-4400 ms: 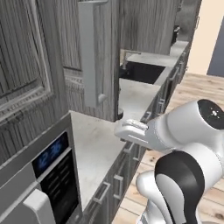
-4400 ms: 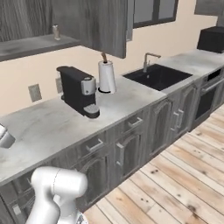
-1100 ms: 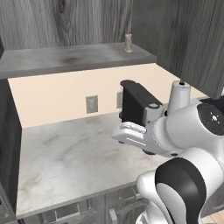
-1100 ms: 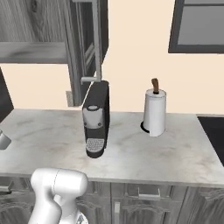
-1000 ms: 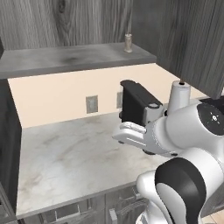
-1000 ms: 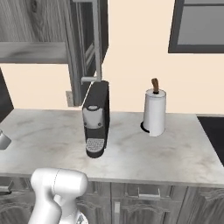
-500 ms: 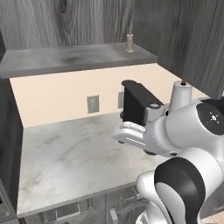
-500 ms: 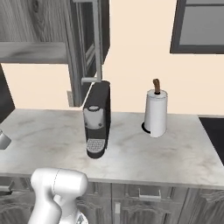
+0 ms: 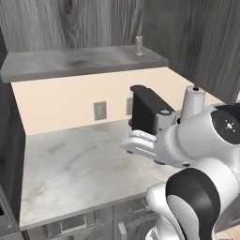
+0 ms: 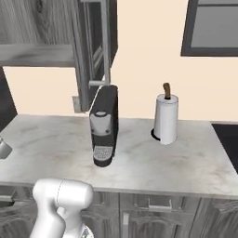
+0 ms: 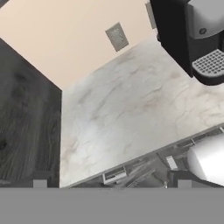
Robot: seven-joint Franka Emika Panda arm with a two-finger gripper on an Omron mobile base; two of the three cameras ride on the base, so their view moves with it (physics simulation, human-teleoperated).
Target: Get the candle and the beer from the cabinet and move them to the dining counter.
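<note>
Kitchen wall counter (image 9: 79, 164) bare and marble below me | my gripper (image 11: 111, 186) spread wide, holding nothing, aimed down at it | candle (image 9: 138, 45) upright at shelf's right end in cabinet (image 9: 84, 61), likely my first pick | beer unseen | room: coffee machine (image 10: 104, 124) right, open door (image 10: 95, 51) beside shelf edge.

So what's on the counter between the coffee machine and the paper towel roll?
Nothing. In the right base view the marble counter is bare between the black coffee machine and the white paper towel roll, which stands apart to its right.
</note>
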